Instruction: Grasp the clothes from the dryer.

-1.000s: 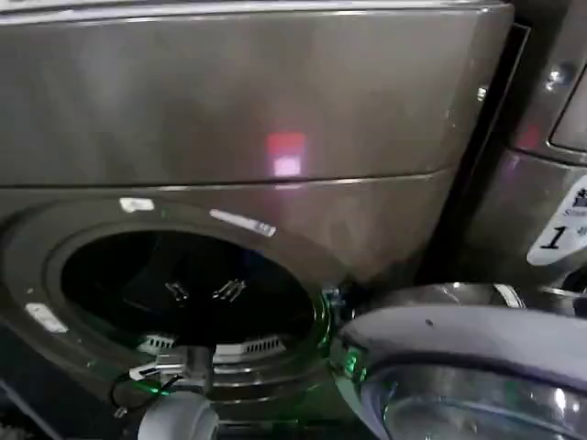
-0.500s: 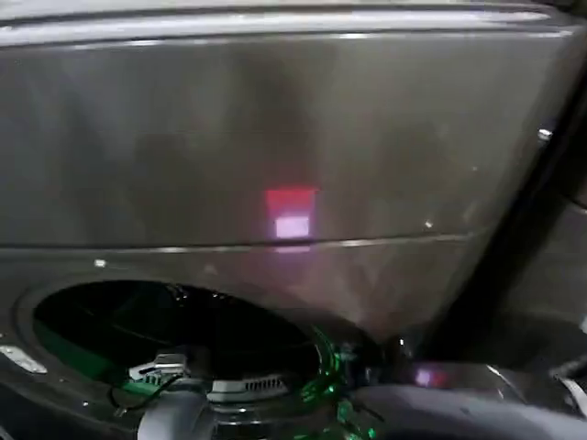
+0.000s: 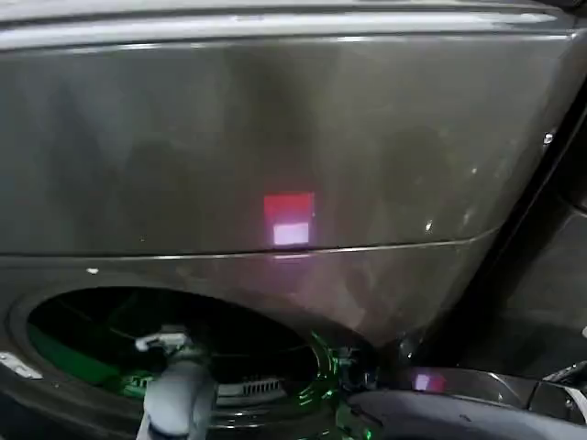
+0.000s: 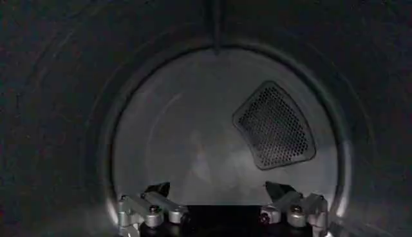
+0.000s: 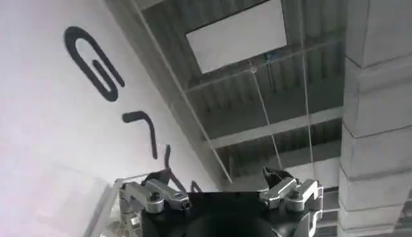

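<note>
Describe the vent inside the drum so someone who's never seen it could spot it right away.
Start at the bronze-grey metallic dryer and look through its round mouth to the pale back wall of the drum. The vent is a dark, fan-shaped mesh panel on that wall, the one perforated patch on otherwise smooth metal.

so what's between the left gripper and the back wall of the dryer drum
Nothing: in the left wrist view the left gripper, jaws apart, faces the drum's back wall across bare space. No clothes show there; a perforated vent sits on that wall.
</note>
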